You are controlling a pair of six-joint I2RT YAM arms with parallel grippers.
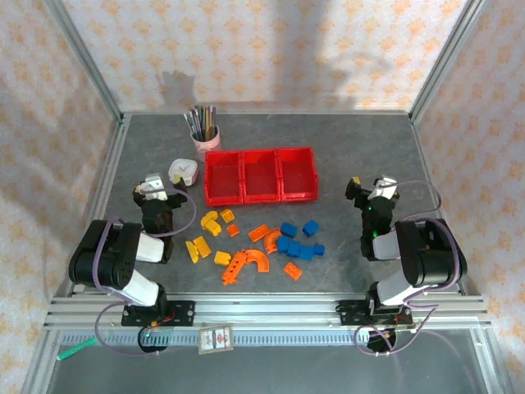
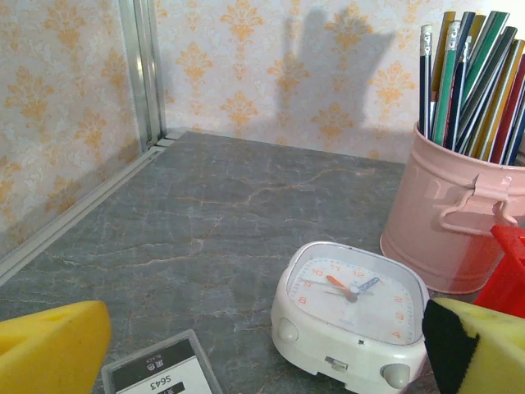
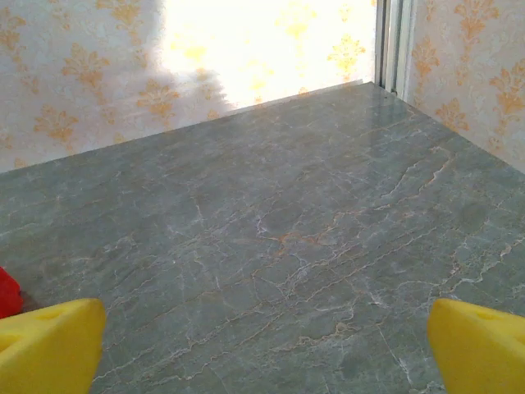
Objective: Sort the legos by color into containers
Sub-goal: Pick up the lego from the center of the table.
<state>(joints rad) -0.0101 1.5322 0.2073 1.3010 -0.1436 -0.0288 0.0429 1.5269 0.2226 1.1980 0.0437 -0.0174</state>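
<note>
Standing wide and empty are left end effector (image 2: 262, 353) and right end effector (image 3: 262, 349); label (image 2: 160, 373) reads 5643.

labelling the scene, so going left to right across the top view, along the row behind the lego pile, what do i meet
left gripper → white clock → pink cup of pens → red containers → right gripper

A staged lab test cell; aluminium frame (image 1: 87, 61), wallpapered panels (image 1: 271, 49), grey marbled tabletop (image 1: 353, 139).
</note>
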